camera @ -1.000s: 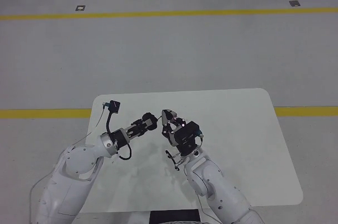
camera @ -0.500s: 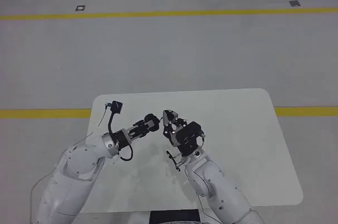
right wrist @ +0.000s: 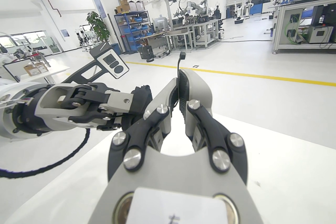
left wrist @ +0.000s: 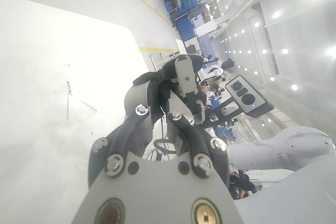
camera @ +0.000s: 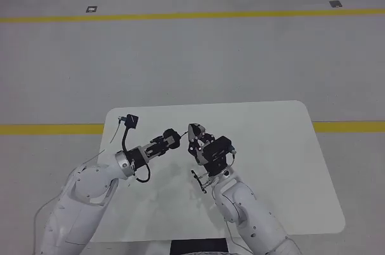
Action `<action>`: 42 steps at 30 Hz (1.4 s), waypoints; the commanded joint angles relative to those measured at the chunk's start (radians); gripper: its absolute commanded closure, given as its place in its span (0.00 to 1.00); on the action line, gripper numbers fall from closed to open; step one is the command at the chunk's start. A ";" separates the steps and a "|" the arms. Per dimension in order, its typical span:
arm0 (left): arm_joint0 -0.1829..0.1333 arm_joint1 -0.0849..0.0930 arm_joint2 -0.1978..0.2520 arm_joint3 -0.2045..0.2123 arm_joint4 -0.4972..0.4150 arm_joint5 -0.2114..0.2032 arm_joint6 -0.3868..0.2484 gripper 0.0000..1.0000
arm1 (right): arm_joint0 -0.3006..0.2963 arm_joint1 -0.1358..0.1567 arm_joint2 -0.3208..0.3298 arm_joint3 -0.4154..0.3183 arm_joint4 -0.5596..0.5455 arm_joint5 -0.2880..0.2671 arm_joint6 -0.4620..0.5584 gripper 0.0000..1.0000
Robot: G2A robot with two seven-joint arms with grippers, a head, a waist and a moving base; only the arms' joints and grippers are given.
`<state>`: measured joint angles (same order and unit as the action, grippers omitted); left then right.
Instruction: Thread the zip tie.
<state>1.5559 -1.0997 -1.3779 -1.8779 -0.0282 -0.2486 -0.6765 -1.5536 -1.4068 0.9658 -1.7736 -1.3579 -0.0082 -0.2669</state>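
A thin black zip tie [right wrist: 180,58] stands pinched in my right gripper [right wrist: 178,81], which is shut on its strap, the head end sticking out above the fingertips. In the top view the right gripper [camera: 193,131] hovers over the table's left-middle, a short way from my left gripper [camera: 173,136], and a fine black line of the zip tie [camera: 183,131] spans the gap. The left gripper [left wrist: 159,89] has its dark pads pressed together, apparently on the tie's tail. The tail itself is hidden between the pads. Both grippers are raised off the table.
The white table [camera: 275,140] is bare around the arms, with rounded corners and its left edge near the left arm. A black camera on a curved stalk [camera: 130,120] juts from the left wrist. A yellow floor line [camera: 46,129] runs behind the table.
The right arm has edged slightly to the right, away from the left gripper. The left gripper has barely shifted. Both stay shut with the tie between them.
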 commanded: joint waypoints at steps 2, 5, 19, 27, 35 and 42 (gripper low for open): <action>-0.002 0.002 0.003 0.001 0.000 0.001 0.004 1.00 | -0.002 0.001 0.003 -0.002 0.000 -0.002 0.002 1.00; -0.004 0.003 0.005 0.002 -0.002 0.001 0.004 1.00 | -0.005 0.001 0.004 -0.004 0.006 -0.008 0.003 1.00; -0.020 0.010 0.021 0.011 -0.011 -0.007 0.003 1.00 | -0.003 0.003 0.003 -0.001 0.007 -0.031 0.000 1.00; -0.025 0.014 0.027 0.014 -0.013 -0.011 0.013 1.00 | -0.001 0.004 -0.004 0.006 -0.010 -0.042 0.003 1.00; -0.031 0.017 0.034 0.016 -0.016 -0.015 0.020 1.00 | 0.001 0.004 -0.007 0.010 -0.019 -0.034 0.011 1.00; -0.033 0.021 0.040 0.014 -0.023 -0.020 0.015 1.00 | 0.004 0.004 -0.007 0.007 -0.026 -0.011 0.015 1.00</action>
<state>1.5225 -1.0793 -1.3386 -1.8636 -0.0500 -0.2677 -0.6614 -1.5502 -1.4032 0.9603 -1.7663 -1.3826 -0.0190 -0.2523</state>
